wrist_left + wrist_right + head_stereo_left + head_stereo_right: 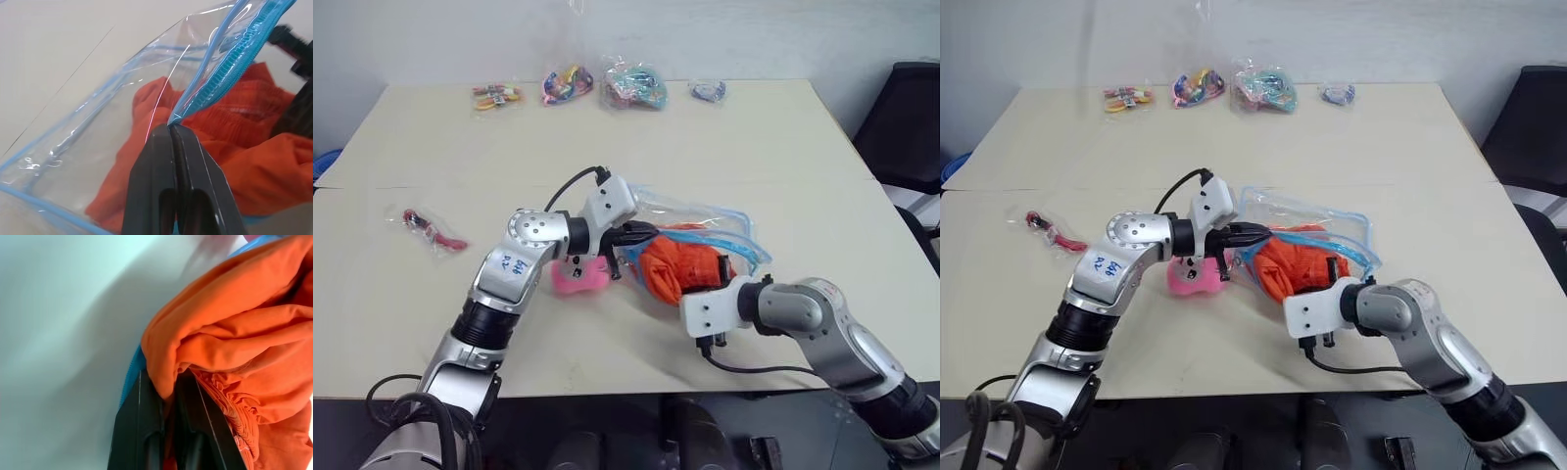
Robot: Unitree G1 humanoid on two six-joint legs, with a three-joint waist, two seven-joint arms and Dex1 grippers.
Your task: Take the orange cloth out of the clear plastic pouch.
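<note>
1. A white label (512, 266) on the left arm's forearm carries blue handwritten marks; they cannot be read with certainty.
2. The same label appears in the right eye view, with the blue marks again too unclear to make out.
3. No print, brand or number can be read on the pouch (705, 220) at the table's middle.
4. No print can be read on the small bags (570, 84) along the table's far edge.
5. No print can be read on the small bag (429, 228) at the left of the table.
</note>
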